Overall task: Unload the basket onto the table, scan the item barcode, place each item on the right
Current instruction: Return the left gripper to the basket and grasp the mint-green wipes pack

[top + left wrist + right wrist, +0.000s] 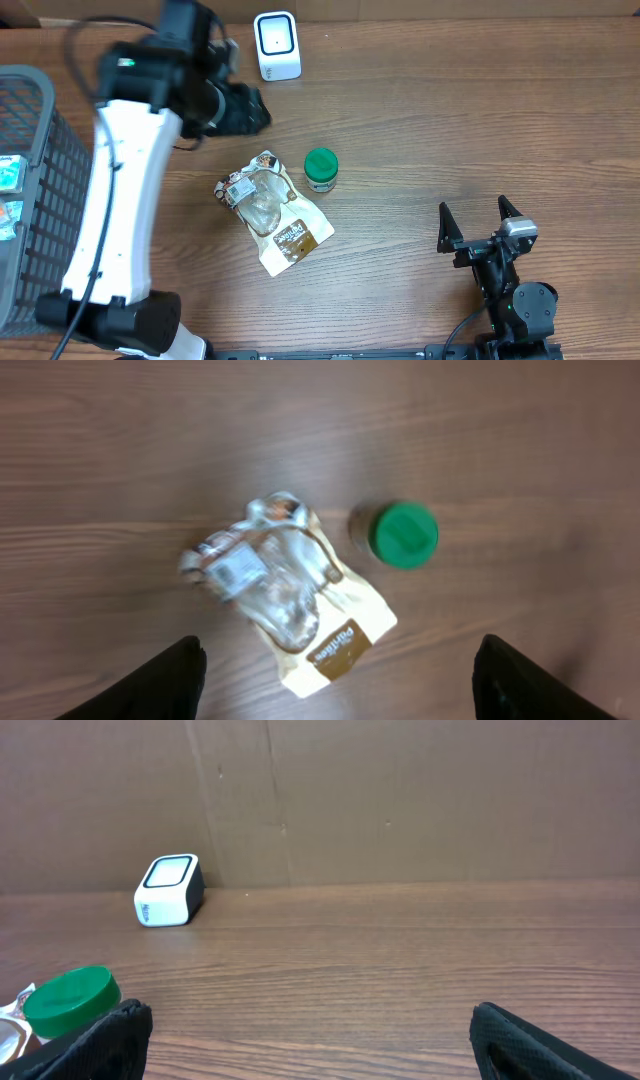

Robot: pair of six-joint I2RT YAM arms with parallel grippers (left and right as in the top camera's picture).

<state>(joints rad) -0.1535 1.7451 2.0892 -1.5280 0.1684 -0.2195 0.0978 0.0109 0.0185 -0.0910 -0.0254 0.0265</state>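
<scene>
A clear and cream snack pouch (pixel 272 212) lies flat on the wooden table, with a white label near its top end (pixel 232 565). Just to its right stands a small jar with a green lid (pixel 321 168) (pixel 403 534). The white barcode scanner (pixel 277 45) (pixel 168 890) stands at the table's far edge. My left gripper (pixel 245 108) (pixel 340 660) hangs open high above the pouch, holding nothing, between the scanner and the pouch. At the near right my right gripper (pixel 478 215) (pixel 310 1020) stands open and empty, well apart from the items.
A grey mesh basket (pixel 30 150) with a few packages inside stands at the left edge. A brown cardboard wall (pixel 400 800) runs behind the scanner. The left arm's white links (pixel 110 200) stretch over the table's left side.
</scene>
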